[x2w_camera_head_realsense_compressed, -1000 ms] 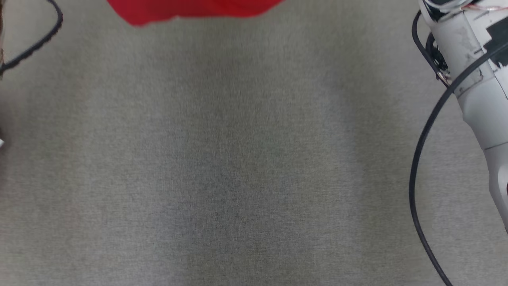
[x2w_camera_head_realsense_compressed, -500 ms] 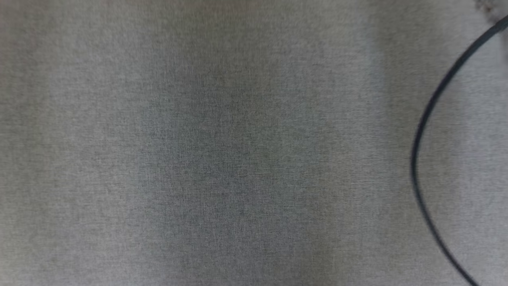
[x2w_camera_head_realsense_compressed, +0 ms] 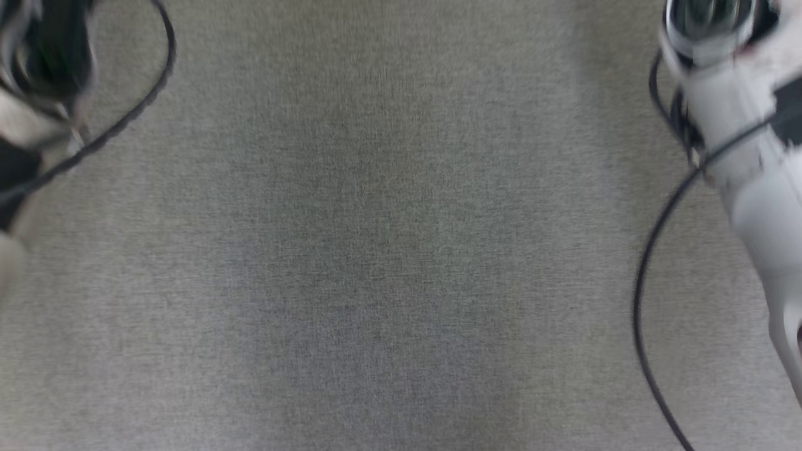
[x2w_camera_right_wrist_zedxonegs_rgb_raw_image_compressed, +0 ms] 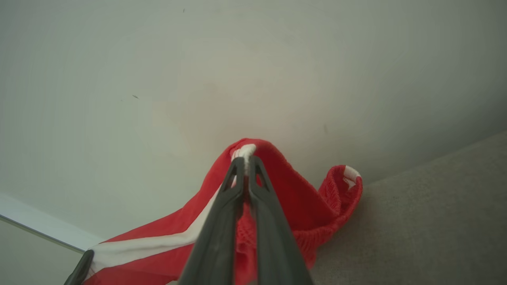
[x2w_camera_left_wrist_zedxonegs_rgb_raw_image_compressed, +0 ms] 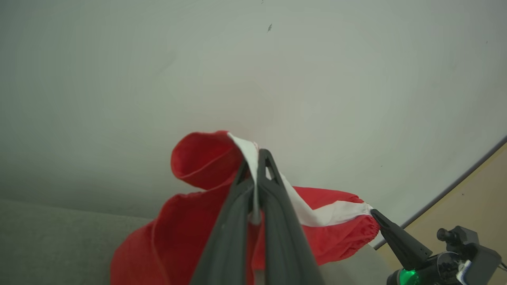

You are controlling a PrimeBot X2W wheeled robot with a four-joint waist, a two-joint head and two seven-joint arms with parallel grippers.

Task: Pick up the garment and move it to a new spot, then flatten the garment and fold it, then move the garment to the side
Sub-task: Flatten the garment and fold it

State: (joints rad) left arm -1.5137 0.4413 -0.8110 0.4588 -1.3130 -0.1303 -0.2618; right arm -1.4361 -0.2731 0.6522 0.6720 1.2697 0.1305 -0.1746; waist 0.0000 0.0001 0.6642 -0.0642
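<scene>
Firmly pinched garment (x2w_camera_left_wrist_zedxonegs_rgb_raw_image_compressed: 190, 166), left pincer (x2w_camera_left_wrist_zedxonegs_rgb_raw_image_compressed: 259, 157), right pincer (x2w_camera_right_wrist_zedxonegs_rgb_raw_image_compressed: 245, 160)

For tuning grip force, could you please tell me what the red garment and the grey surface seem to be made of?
The red garment looks like a thin matte knit, perhaps synthetic: mesh texture shows near its gathered edge. The grey surface looks like matte woven cloth, with fine heathered grain.

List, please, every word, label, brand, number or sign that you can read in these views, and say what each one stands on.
None can be read.
White tab on the red garment: a mark too small to read.
Pale right forearm: dark patches, blurred, no lettering made out.
Grey cloth surface: plain.
</scene>
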